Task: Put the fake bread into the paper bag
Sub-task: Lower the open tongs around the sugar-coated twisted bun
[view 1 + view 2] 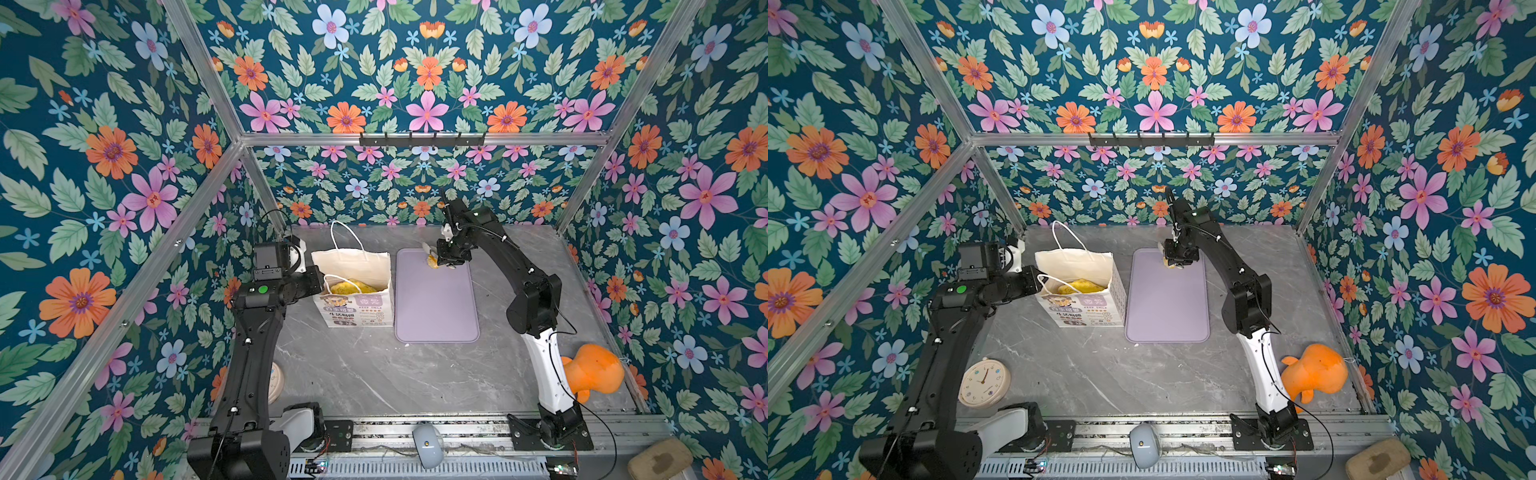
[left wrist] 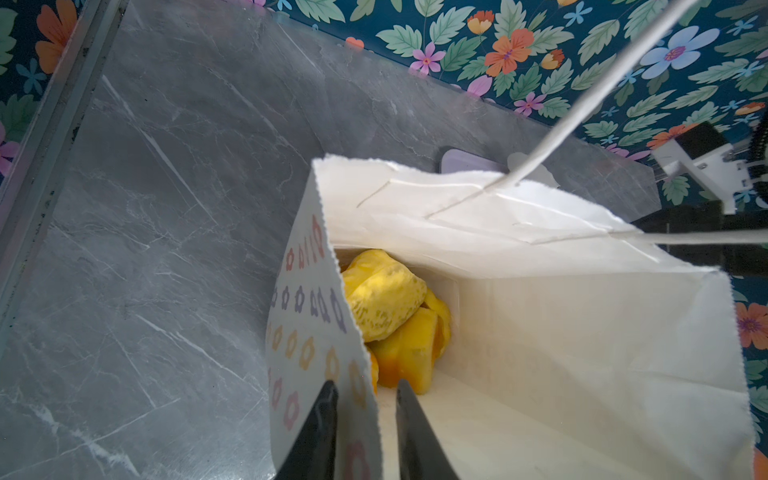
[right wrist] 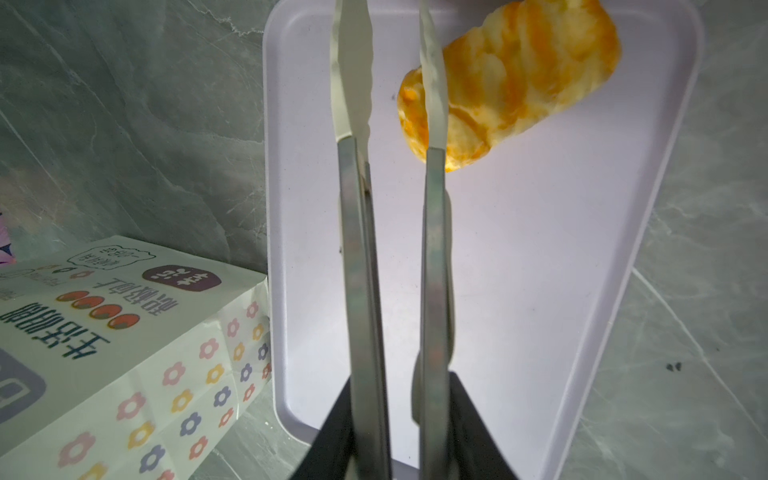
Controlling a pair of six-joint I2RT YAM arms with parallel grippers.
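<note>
The left arm point(image 1: 249, 353) reaches forward from the near edge and bends at the elbow. Its left claw point(image 2: 365, 384) has two black fingers point(image 2: 316, 436) close together, one on each side of a wall of the paper bag point(image 2: 316, 332), but I cannot tell if they squeeze it. The right arm point(image 1: 536, 299) goes up, bends and reaches far forward and down, and its right claw point(image 3: 395, 415) grips metal tongs point(image 3: 361, 249) whose two arms are nearly together.

paper bag point(image 1: 353, 309): just left of tray point(image 1: 436, 307) | breads point(image 1: 354, 286): in bag | one bread point(image 3: 511, 83): on tray's far end
</note>
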